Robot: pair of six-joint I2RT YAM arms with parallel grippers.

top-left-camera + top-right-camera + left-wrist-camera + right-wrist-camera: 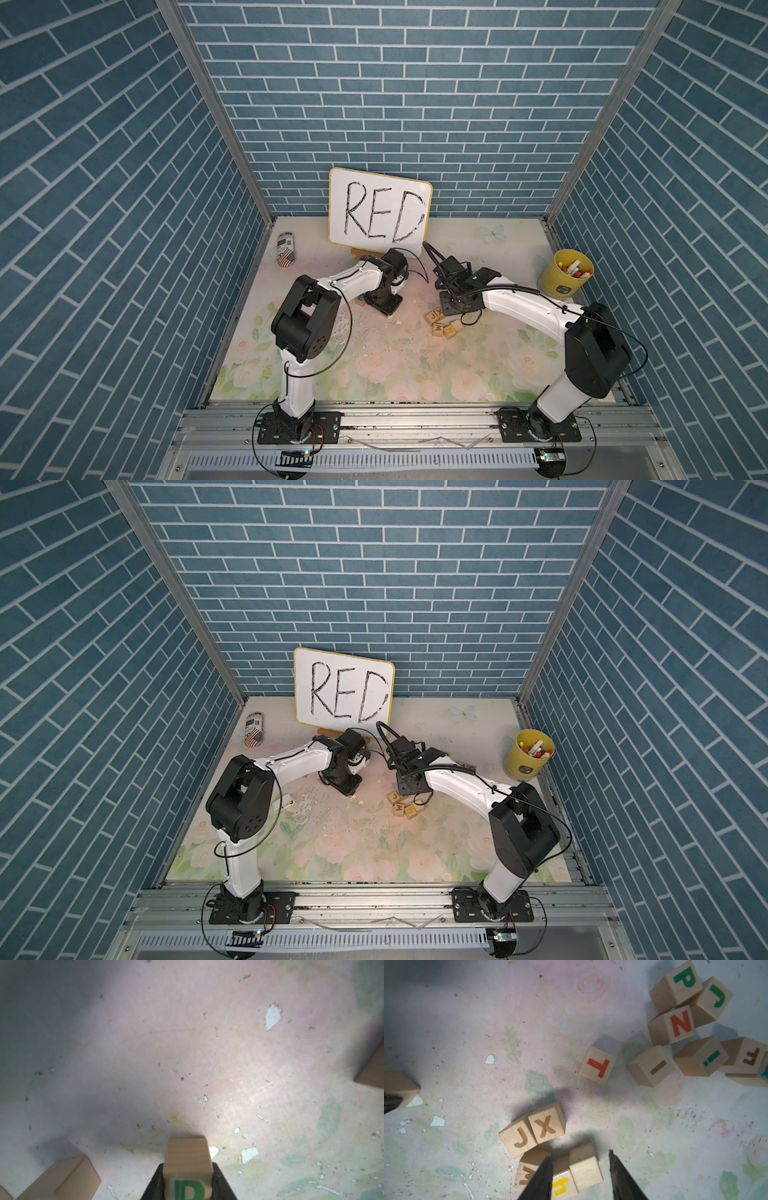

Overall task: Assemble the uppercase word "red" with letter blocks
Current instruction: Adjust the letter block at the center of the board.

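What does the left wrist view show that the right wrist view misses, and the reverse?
Left wrist only: the left gripper shut on a green-lettered block, its letter cropped, likely D. Right wrist only: the right gripper open above a yellow h block, with J, X, T, N and P blocks around. Both: the worn floral mat; a block beside a dark finger at the right wrist view's edge may be that same held block.
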